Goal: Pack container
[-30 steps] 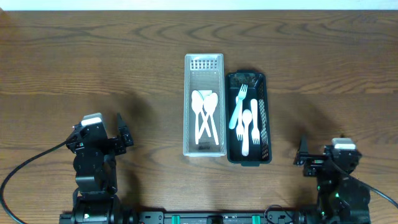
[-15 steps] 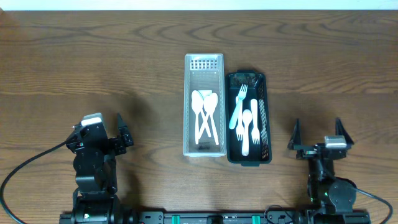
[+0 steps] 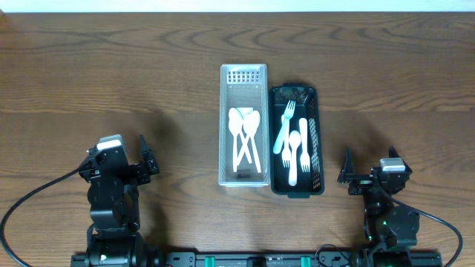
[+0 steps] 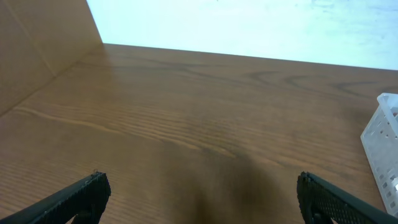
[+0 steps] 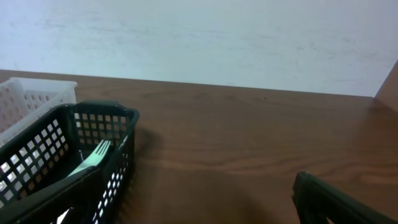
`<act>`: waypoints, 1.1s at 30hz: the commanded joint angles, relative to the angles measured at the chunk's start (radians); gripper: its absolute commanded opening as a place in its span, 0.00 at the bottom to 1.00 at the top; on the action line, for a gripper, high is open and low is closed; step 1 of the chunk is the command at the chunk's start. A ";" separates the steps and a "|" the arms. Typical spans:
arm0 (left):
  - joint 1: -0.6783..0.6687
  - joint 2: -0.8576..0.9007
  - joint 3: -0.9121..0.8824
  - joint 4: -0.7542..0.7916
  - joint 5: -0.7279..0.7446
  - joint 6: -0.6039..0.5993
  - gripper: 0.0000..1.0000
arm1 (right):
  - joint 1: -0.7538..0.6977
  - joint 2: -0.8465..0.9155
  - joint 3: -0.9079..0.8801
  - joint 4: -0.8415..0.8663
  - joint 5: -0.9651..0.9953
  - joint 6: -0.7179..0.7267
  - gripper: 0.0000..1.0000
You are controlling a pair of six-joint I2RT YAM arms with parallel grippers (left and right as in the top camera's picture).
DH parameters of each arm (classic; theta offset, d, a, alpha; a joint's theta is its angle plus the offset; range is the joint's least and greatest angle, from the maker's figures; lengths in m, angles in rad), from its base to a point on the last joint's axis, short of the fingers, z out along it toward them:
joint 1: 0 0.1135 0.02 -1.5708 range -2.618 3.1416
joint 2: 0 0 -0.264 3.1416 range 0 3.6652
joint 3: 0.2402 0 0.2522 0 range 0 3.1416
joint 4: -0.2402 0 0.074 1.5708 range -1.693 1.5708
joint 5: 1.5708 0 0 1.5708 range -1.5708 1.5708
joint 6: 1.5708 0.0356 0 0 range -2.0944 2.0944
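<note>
Two long, narrow baskets stand side by side, touching, just above the middle of the overhead frame. The white basket (image 3: 243, 87) on the left has perforated walls and holds several white plastic spoons (image 3: 245, 135), overlapping, bowls toward the top. The black basket (image 3: 296, 191) on the right, latticed and set slightly lower, holds a pale fork (image 3: 285, 124) lying aslant with tines toward the top, a white spoon (image 3: 293, 157) and more white cutlery beside them

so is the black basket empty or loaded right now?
Loaded. The black basket holds plastic cutlery lying flat: a pale green fork, a white spoon and a white fork.
</note>
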 commanded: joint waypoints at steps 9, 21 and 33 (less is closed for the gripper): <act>-0.001 0.001 0.002 0.003 -0.008 -0.005 0.98 | 0.011 -0.005 -0.002 -0.005 -0.008 0.019 0.99; -0.001 -0.012 0.002 0.003 -0.008 -0.005 0.98 | 0.011 -0.005 -0.002 -0.006 -0.008 0.019 0.99; 0.000 -0.315 -0.008 -0.068 0.173 -0.006 0.98 | 0.011 -0.005 -0.002 -0.006 -0.007 0.019 0.99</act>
